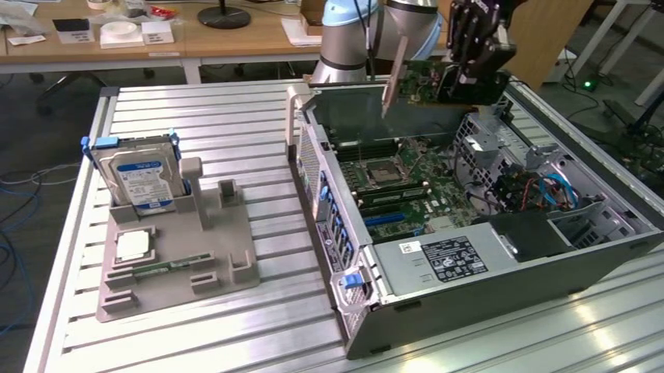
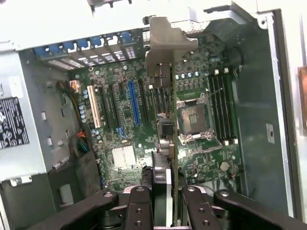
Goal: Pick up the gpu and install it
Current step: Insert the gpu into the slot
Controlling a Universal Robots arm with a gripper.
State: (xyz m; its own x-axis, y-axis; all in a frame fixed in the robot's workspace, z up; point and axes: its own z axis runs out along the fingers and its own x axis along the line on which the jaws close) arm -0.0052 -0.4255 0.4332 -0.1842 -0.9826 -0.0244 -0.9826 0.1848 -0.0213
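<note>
The gpu (image 1: 424,78) hangs on edge above the open computer case (image 1: 343,233), with my gripper (image 1: 462,78) shut on it. Its metal bracket (image 1: 394,74) points down toward the case's rear wall. From the wrist, the gpu (image 2: 163,172) appears edge-on between my two fingers (image 2: 140,211), and its bracket (image 2: 165,43) reaches out over the motherboard (image 2: 122,158). The card floats above the board, over the area between the blue slot (image 2: 133,103) and the processor socket (image 2: 192,117), touching neither.
A grey fixture (image 1: 233,256) on the slatted aluminium table holds an upright hard drive (image 1: 140,175), a memory stick (image 1: 166,268) and a small white chip (image 1: 133,247). Inside the case are a power supply (image 1: 446,260) and cables (image 1: 539,190).
</note>
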